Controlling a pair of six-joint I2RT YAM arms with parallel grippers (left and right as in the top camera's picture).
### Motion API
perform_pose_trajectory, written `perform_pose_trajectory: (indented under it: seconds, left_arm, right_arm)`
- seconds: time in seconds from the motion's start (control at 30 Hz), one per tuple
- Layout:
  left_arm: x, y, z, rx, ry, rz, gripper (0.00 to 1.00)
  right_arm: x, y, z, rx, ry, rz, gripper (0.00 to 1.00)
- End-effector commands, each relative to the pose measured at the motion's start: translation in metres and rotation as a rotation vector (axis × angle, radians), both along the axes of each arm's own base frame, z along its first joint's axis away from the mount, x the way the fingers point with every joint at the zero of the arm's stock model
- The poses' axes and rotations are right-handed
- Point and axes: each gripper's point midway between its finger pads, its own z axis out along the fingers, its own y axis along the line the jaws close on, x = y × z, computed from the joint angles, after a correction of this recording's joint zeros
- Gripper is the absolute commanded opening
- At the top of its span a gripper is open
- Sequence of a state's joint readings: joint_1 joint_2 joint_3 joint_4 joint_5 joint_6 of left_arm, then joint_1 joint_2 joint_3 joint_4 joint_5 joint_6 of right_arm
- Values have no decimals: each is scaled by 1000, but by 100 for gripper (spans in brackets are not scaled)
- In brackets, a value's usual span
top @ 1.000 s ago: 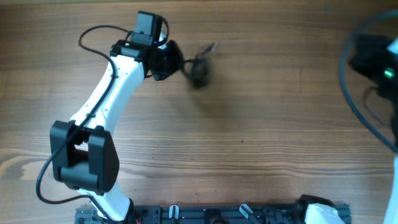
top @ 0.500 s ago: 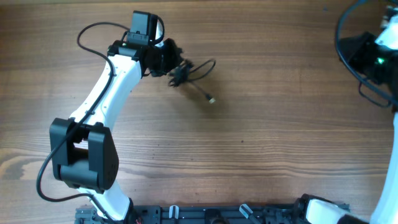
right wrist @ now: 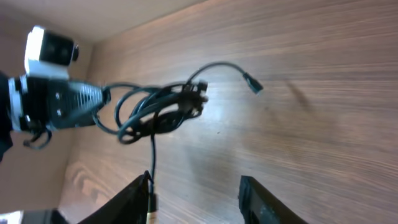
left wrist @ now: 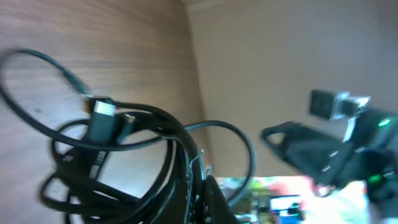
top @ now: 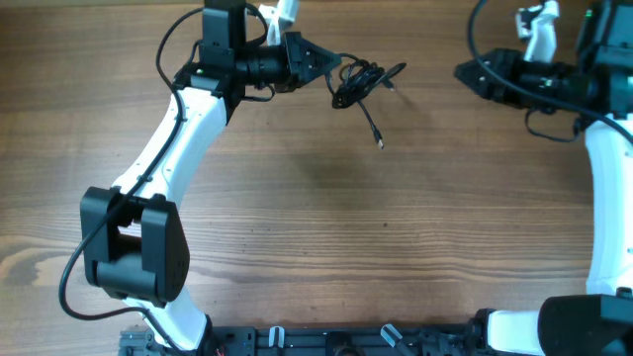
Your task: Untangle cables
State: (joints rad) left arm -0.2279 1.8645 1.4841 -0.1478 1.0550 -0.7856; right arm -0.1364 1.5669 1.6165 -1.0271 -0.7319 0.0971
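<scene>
The left gripper [top: 318,65] pinches the cables [top: 357,83] tight, a knotty bunch hanging over the far part of the table [top: 396,247], so the pulling apart looks ready to start, and the right gripper [top: 463,73], jaws apart and empty, should grab a loose end.

a brown wood-grain table [top: 326,237] fills the overhead view; a plain beige wall [left wrist: 280,56] rises beyond its edge.

The wooden table [top: 326,227], brown with its grain running side to side, carries a black mounting rail [top: 326,341] along its near edge, where the left arm's base [top: 178,326] and the right arm's base [top: 509,334] sit.
</scene>
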Motion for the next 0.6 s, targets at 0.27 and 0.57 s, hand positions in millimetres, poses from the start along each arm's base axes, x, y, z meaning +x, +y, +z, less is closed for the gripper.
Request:
perform_pose_trajectory:
  seconds: [0.27, 0.57]
  left_arm:
    - [5, -5, 33, -260, 704, 141, 4]
    - [1, -11, 33, -281, 827, 155, 4]
  right_arm:
    - [10, 61, -30, 2, 30, 180, 51]
    - [55, 75, -50, 9, 56, 32, 50]
